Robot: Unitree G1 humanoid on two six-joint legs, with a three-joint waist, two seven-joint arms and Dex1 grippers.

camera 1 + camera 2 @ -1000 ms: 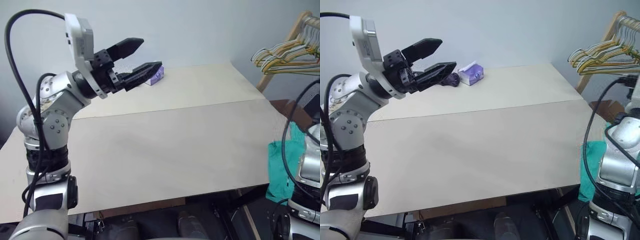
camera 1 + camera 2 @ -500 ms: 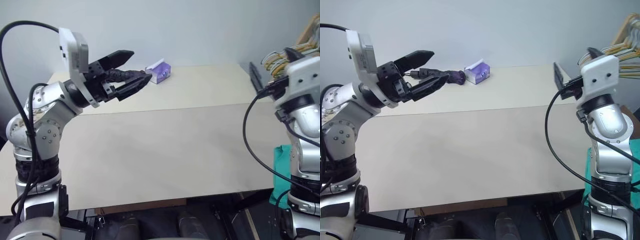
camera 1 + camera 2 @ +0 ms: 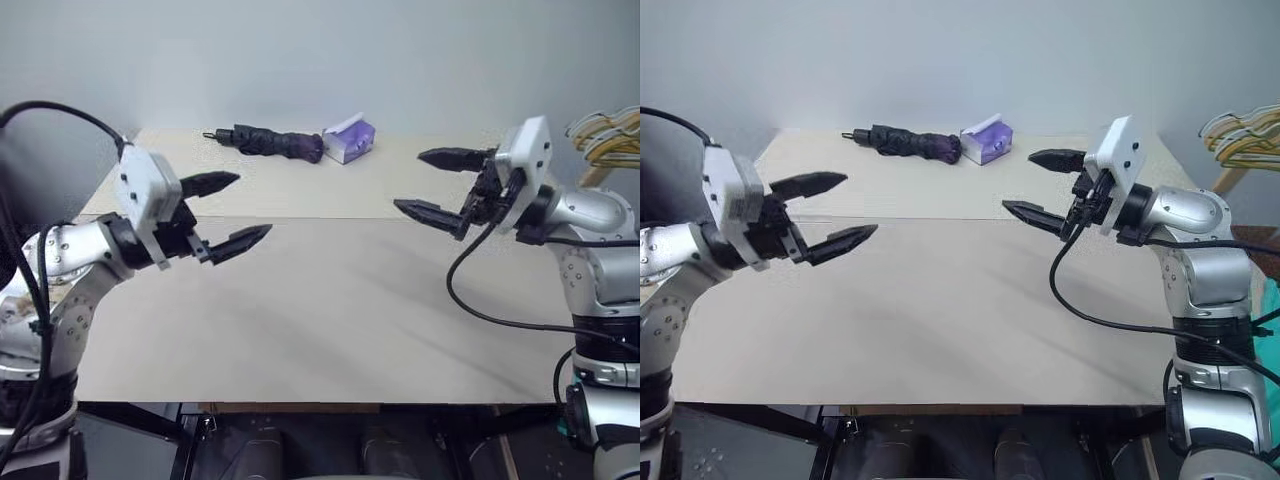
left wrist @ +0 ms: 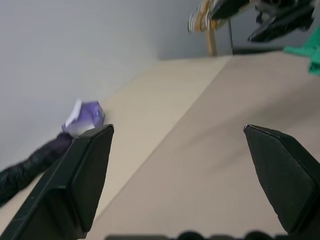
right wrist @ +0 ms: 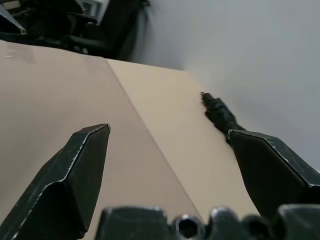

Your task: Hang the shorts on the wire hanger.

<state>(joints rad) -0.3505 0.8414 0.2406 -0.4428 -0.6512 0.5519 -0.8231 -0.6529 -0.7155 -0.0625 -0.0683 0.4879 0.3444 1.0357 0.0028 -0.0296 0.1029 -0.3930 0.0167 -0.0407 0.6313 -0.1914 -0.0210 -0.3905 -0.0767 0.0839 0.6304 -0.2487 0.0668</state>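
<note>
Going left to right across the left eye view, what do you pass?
Left claw → folded dark umbrella → purple tissue pack → right claw → bunch of hangers.

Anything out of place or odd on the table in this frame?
Nothing is spilled or damaged. A folded dark purple umbrella and a small purple tissue pack lie at the beige table's far edge. The left gripper and right gripper hover open and empty.
</note>
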